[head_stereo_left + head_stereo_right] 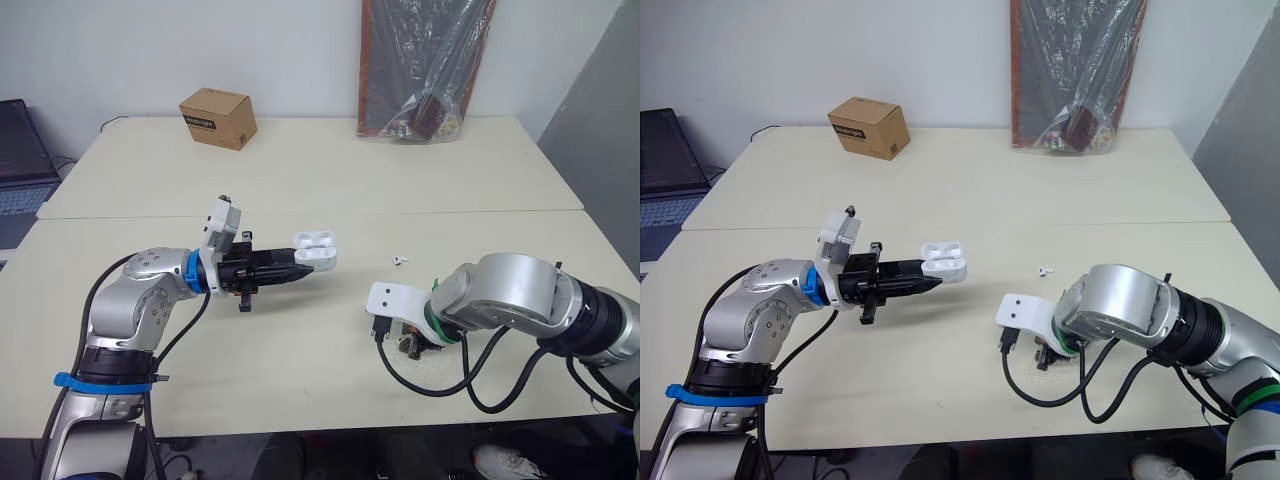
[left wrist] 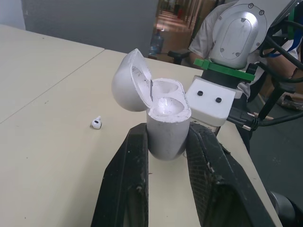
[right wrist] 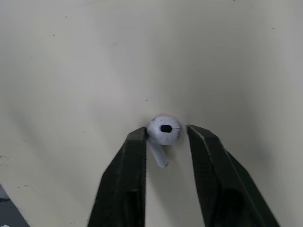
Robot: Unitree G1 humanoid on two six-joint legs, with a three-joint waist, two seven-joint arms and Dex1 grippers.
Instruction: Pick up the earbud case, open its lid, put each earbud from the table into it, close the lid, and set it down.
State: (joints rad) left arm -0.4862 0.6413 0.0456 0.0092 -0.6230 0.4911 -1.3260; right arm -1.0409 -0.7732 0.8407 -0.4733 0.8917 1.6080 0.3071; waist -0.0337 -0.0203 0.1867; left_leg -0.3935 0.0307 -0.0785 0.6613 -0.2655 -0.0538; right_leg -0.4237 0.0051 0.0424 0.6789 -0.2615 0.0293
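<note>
The left end effector (image 1: 303, 272), seen from the head, was clamped on the white plastic earbud case (image 1: 315, 250), lid open, above the cream tabletop (image 1: 300, 180). A small white stemmed earbud (image 1: 399, 259) lay near the lowered right end effector (image 1: 408, 345). The left wrist view showed sockets that looked empty. In the right wrist view, slightly parted fingers straddled a second white earbud (image 3: 164, 128), one finger touching it. Closing evenly on the bulb should stop it squirting out.

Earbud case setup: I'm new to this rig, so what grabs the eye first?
The open earbud case, lid flipped back, is clamped in the left claw over the table. The right claw straddles one earbud on it. A second earbud lies between the arms.
</note>
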